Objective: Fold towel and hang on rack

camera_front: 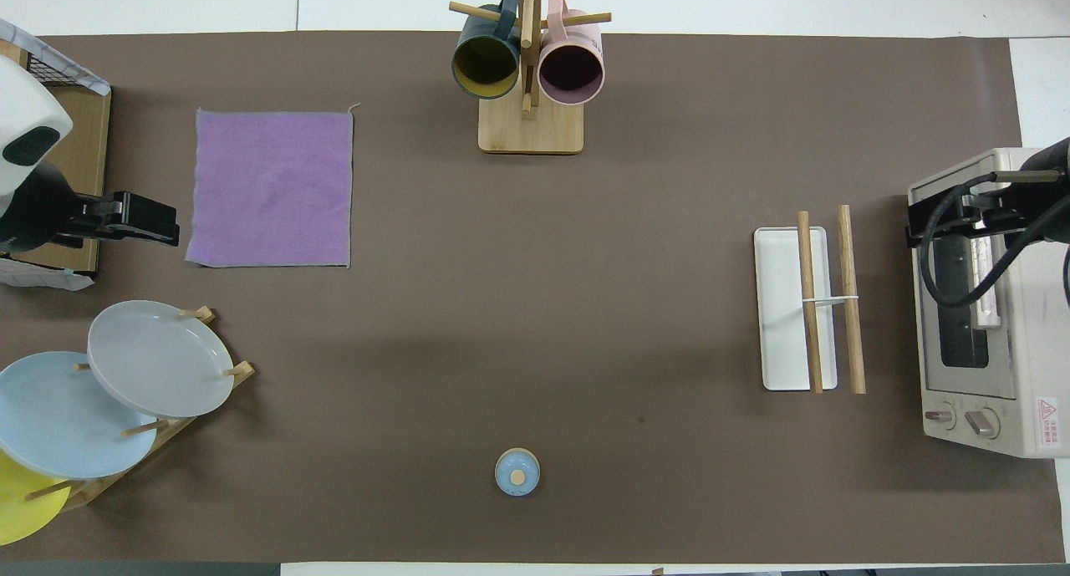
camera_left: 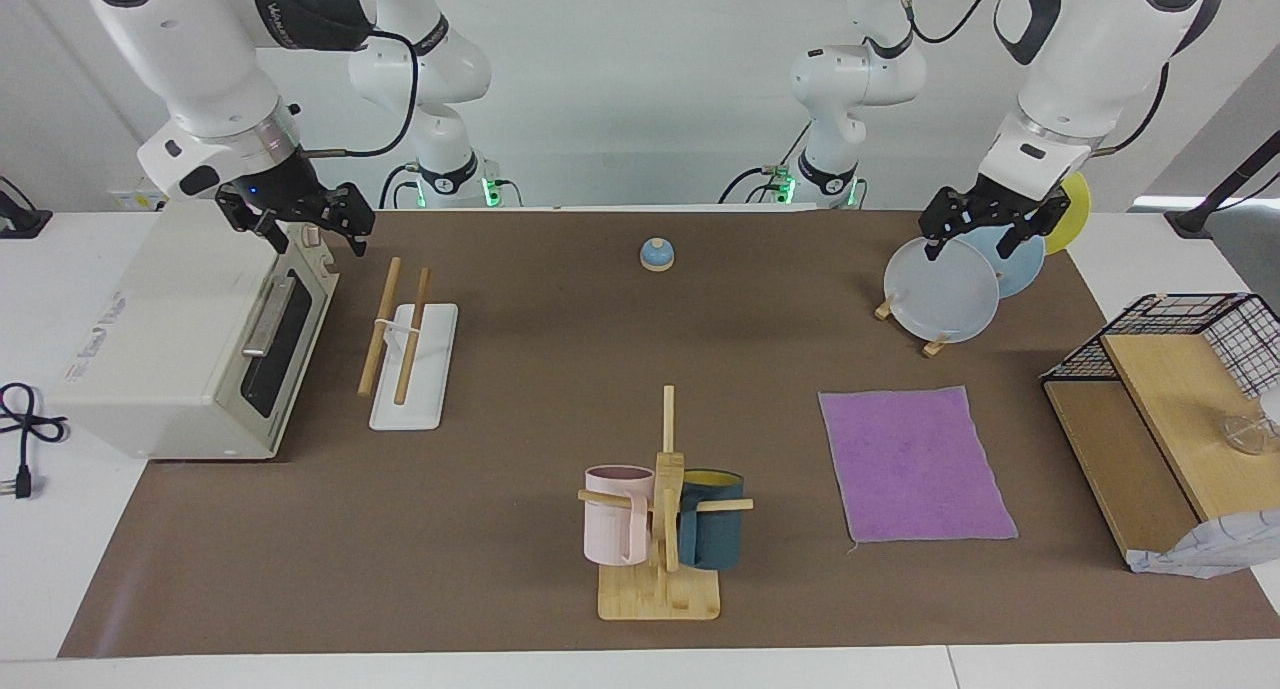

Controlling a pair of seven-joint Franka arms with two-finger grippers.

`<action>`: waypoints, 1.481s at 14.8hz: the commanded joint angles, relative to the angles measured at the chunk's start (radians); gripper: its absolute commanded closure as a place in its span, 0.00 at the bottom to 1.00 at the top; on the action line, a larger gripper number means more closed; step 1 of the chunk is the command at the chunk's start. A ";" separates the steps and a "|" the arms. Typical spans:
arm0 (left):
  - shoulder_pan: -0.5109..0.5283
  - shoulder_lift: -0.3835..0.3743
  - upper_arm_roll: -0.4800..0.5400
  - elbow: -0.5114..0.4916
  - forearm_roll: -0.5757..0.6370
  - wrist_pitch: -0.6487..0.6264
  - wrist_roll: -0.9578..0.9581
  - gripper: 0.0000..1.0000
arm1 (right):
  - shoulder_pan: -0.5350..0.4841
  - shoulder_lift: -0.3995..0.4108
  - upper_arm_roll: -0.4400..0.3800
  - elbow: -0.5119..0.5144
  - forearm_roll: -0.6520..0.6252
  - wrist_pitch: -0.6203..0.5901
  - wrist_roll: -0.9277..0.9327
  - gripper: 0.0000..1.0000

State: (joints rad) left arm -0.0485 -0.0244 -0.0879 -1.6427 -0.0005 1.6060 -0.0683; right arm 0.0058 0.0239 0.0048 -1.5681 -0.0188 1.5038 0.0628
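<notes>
- The towel (camera_left: 915,464) (camera_front: 272,189) lies flat and unfolded on the brown mat (camera_left: 520,569) (camera_front: 585,350), purple side up, toward the left arm's end of the table.
- The rack (camera_left: 410,354) (camera_front: 807,308), two wooden rails on a white base, sits toward the right arm's end, well apart from the towel. Nothing hangs on it.
- The left gripper (camera_left: 985,231) (camera_front: 146,221) hangs in the air near the towel, with its fingers apart and nothing in them.
- The right gripper (camera_left: 295,219) (camera_front: 953,221) hangs over the toaster oven (camera_left: 190,344) (camera_front: 986,308), fingers apart too, holding nothing.
- A mug tree (camera_left: 665,509) (camera_front: 528,66) with a pink mug and a dark blue mug stands between towel and rack, farther from the robots.
- A small blue lid (camera_left: 657,254) (camera_front: 517,472) sits near the robots, in the middle.
- A wire basket (camera_left: 1200,339) sits on a wooden shelf at the left arm's end.
</notes>
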 commanded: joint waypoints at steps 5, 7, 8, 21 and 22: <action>-0.001 -0.017 0.007 -0.016 -0.010 -0.006 0.005 0.00 | -0.010 -0.012 0.004 -0.006 0.016 -0.011 -0.015 0.00; -0.002 -0.017 0.007 -0.016 -0.010 0.003 0.005 0.00 | -0.010 -0.012 0.004 -0.006 0.014 -0.011 -0.015 0.00; -0.002 -0.019 0.007 -0.020 -0.010 0.003 0.004 0.00 | -0.010 -0.012 0.004 -0.006 0.016 -0.011 -0.015 0.00; 0.151 0.024 0.007 -0.336 -0.016 0.351 0.013 0.00 | -0.010 -0.012 0.004 -0.006 0.014 -0.011 -0.015 0.00; 0.157 0.056 0.007 -0.347 -0.016 0.392 0.012 0.00 | -0.010 -0.012 0.004 -0.006 0.014 -0.011 -0.015 0.00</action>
State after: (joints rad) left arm 0.0831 -0.0057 -0.0776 -1.9297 -0.0011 1.9036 -0.0674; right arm 0.0058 0.0239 0.0048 -1.5681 -0.0188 1.5038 0.0628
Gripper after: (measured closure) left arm 0.000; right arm 0.000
